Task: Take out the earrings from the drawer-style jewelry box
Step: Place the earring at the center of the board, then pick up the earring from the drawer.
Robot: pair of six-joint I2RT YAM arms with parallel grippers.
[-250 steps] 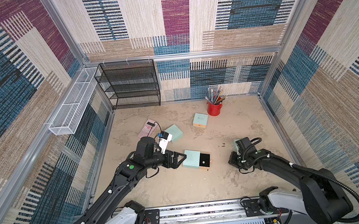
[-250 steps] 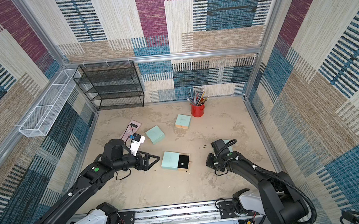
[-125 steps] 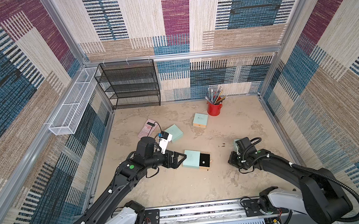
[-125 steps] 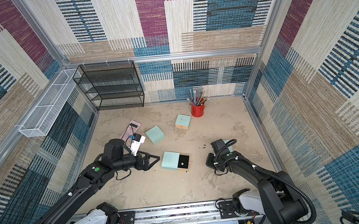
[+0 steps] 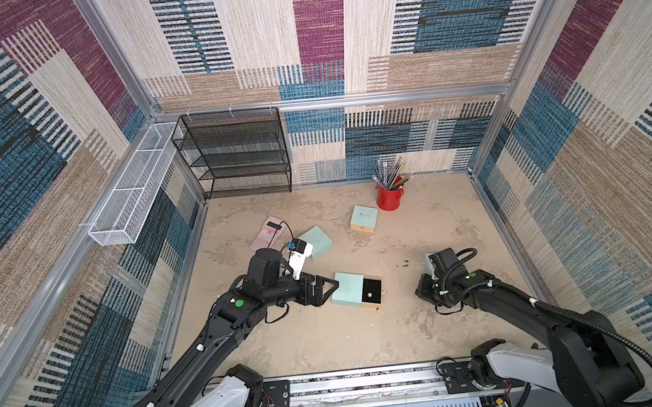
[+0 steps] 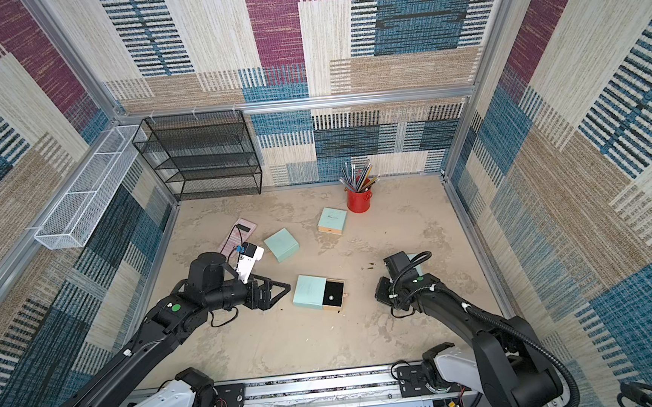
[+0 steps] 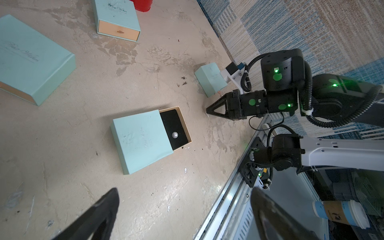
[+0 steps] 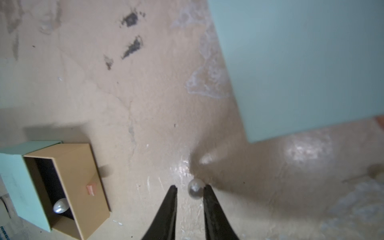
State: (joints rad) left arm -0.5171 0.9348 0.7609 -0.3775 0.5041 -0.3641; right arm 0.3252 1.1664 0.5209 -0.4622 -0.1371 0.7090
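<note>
The drawer-style jewelry box (image 5: 348,289) (image 6: 310,291) (image 7: 141,141) is mint green and lies mid-table. Its tan drawer (image 8: 79,176) is pulled out towards the right arm. One pearl-like earring (image 5: 369,294) (image 7: 175,135) (image 8: 60,205) rests on the drawer's black lining. Another earring (image 8: 196,189) lies on the table between the fingers of my right gripper (image 8: 190,186) (image 7: 207,111). It touches one fingertip, with a gap to the other, so the jaws are open. My left gripper (image 5: 324,291) (image 6: 278,296) (image 7: 185,193) is wide open, empty, and held high above the table.
Two more mint boxes (image 5: 315,242) (image 5: 364,218) lie further back, and a small one (image 5: 430,262) sits by my right wrist. There is a red pencil cup (image 5: 389,198), a pink calculator (image 5: 267,232), a black mesh shelf (image 5: 242,155) and a white wire basket (image 5: 134,186) on the left wall.
My right gripper's jaws have parted a little. Neither arm has visibly shifted, and the box stays where it was.
</note>
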